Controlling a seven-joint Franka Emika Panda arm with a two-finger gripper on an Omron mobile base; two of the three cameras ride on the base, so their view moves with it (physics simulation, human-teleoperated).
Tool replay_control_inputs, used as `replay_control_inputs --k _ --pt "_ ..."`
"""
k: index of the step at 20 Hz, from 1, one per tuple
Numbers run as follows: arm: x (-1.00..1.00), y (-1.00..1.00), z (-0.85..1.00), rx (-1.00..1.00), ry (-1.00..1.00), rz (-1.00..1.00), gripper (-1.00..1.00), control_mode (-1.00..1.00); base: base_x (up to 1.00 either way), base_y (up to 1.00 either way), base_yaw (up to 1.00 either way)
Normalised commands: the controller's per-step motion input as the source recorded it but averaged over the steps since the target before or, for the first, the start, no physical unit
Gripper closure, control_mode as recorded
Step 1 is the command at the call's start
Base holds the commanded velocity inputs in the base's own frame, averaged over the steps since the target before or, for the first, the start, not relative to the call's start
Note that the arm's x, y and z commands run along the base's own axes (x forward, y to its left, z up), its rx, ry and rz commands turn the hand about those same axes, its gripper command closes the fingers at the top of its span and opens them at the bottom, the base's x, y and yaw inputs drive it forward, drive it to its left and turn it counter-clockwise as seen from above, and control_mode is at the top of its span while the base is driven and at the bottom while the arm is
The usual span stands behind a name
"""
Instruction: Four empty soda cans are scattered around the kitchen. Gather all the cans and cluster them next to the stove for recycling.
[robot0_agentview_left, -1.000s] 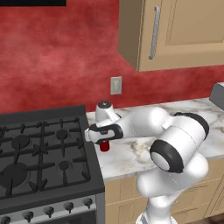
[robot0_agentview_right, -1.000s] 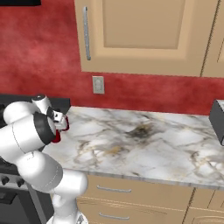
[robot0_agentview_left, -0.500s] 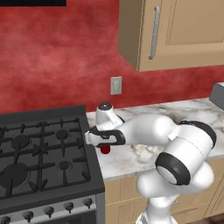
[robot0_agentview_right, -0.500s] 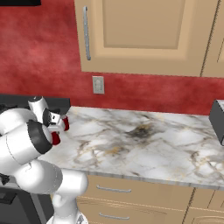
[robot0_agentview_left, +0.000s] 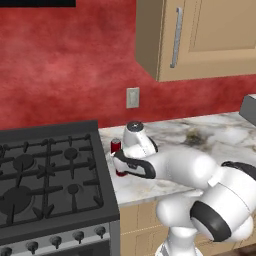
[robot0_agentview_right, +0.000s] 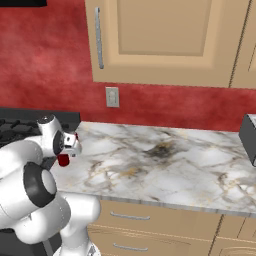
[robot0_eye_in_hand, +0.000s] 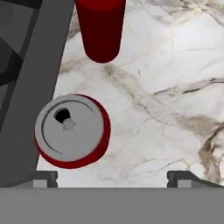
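Observation:
Two red soda cans stand upright on the marble counter beside the stove (robot0_agentview_left: 45, 185). Looking down in the hand view, the near soda can (robot0_eye_in_hand: 72, 131) shows its silver top, and the second soda can (robot0_eye_in_hand: 101, 30) stands beyond it. My gripper (robot0_eye_in_hand: 116, 178) hovers just above the near can, open, with nothing between the fingertips (robot0_eye_in_hand: 43, 178); the can sits toward the left one. From the left base view, the near can (robot0_agentview_left: 120, 173) peeks out under the gripper (robot0_agentview_left: 121, 164), and the other can (robot0_agentview_left: 115, 146) is behind it. The right base view shows a can (robot0_agentview_right: 63, 160) below the gripper (robot0_agentview_right: 68, 150).
The stove's dark side edge (robot0_eye_in_hand: 30, 65) runs close to the left of the cans. A wall outlet (robot0_agentview_left: 132, 97) is behind them. Marble counter (robot0_agentview_right: 165, 160) stretches right toward a dark appliance (robot0_agentview_right: 248, 137). Wall cabinets (robot0_agentview_right: 165, 40) hang overhead.
The jaws have opened wide and let go of the red can, which now stands on the counter by the stove. The arm's elbow has swung lower and to the right.

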Motion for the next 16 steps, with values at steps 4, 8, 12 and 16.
replay_control_inputs --k 4,8,12,16 --pt "-0.03 -0.48 0.16 0.04 -0.14 0.0 -1.0 -1.0 0.0 0.0 0.0" --pt "-0.14 -0.13 0.47 0.04 -0.14 0.0 -1.0 -1.0 0.0 0.0 0.0" --pt "-0.45 -0.02 0.67 0.04 -0.13 0.0 -1.0 -1.0 0.0 0.0 0.0" --pt "-0.56 -0.01 0.6 0.03 -0.06 -0.01 -1.0 -1.0 0.0 0.0 0.0"
